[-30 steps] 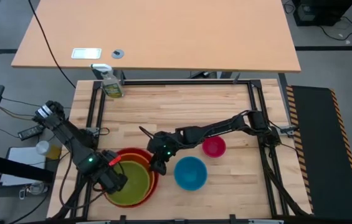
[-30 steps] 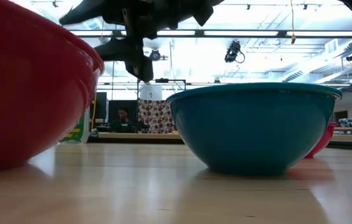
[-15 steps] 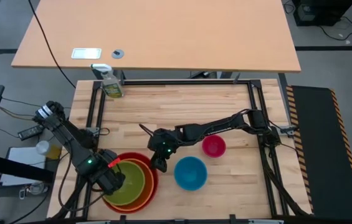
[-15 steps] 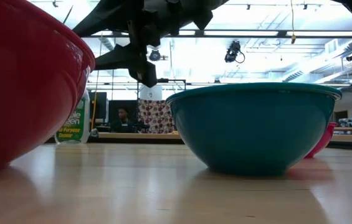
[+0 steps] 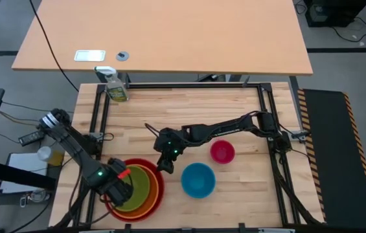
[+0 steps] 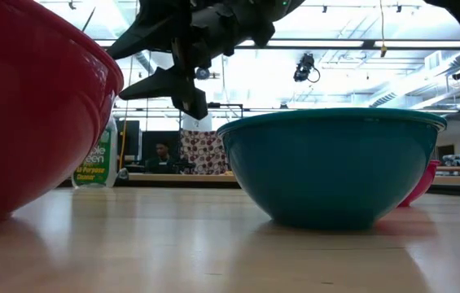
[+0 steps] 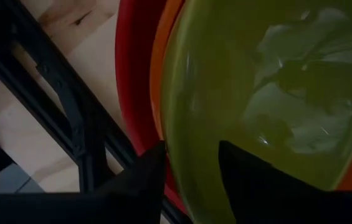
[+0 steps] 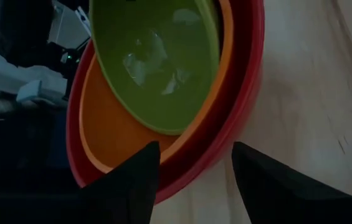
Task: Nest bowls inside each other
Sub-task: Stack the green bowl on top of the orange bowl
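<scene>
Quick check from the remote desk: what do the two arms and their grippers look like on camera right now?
Both arms are dark, slim and jointed. The left arm has a pale grey part near its base, a small green light and an orange-red patch close to the left gripper. The right arm also shows a green light close to the right gripper. Each gripper's fingers are plain, dark and tapered.

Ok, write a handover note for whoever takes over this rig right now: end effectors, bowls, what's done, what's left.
Left end effector: at the near-left rim of the stack, fingers straddling the green bowl's edge; grip uncertain.
Right end effector: open, empty, above the table between stack and blue bowl.
Done: green sits in orange bowl, orange in red bowl.
Left: blue, then the pink bowl, both loose on the table.
</scene>
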Tool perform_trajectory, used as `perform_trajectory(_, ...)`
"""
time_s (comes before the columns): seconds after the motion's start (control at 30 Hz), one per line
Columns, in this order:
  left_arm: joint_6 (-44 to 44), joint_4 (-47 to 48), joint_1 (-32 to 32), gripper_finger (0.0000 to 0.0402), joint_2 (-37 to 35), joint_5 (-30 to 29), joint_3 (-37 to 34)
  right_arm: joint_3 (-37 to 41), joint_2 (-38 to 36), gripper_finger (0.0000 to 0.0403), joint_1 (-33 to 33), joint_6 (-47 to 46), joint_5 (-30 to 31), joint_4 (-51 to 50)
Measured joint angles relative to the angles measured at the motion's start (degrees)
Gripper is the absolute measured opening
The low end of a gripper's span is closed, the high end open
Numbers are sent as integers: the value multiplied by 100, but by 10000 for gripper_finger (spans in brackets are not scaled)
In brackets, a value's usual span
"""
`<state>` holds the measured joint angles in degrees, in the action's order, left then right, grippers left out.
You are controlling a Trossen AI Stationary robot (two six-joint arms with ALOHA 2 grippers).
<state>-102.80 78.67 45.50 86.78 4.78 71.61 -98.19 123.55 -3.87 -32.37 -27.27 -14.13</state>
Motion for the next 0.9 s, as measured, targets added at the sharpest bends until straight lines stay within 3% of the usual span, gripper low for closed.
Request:
perform_trajectory(0.6,335,490,0,167,25,92,0,0,4,207,175,65,-269,-24)
perform_trajectory(0.8,984,532,162,167,25,-638,2,2,7,207,255,65,-409,-26)
perform_trajectory(0.9,1440,579,169,167,123,-666,0,2,7,204,294,69,-435,-26)
